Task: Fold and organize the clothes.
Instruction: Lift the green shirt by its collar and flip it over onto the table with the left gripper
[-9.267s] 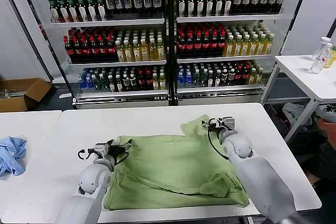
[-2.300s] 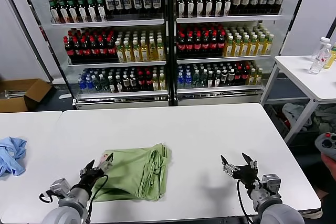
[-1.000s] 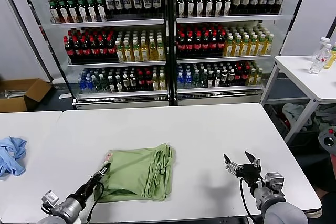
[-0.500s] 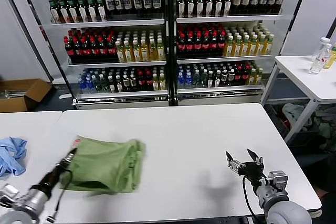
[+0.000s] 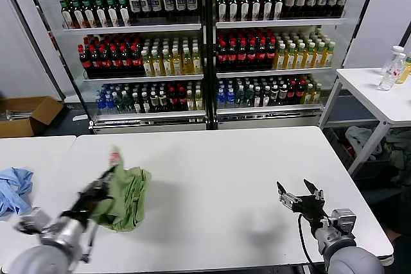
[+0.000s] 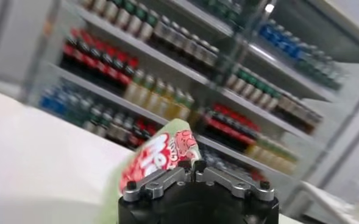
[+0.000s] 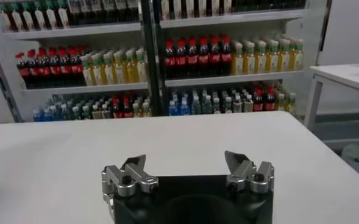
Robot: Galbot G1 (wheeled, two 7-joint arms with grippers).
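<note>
The left gripper is pinched tight on the soft light green polo shirt, which hangs bunched at the left part of the white table, seemingly lifted, though contact underneath is hard to judge. The right gripper hovers near the table's right front, its fingers spread apart around nothing.
</note>
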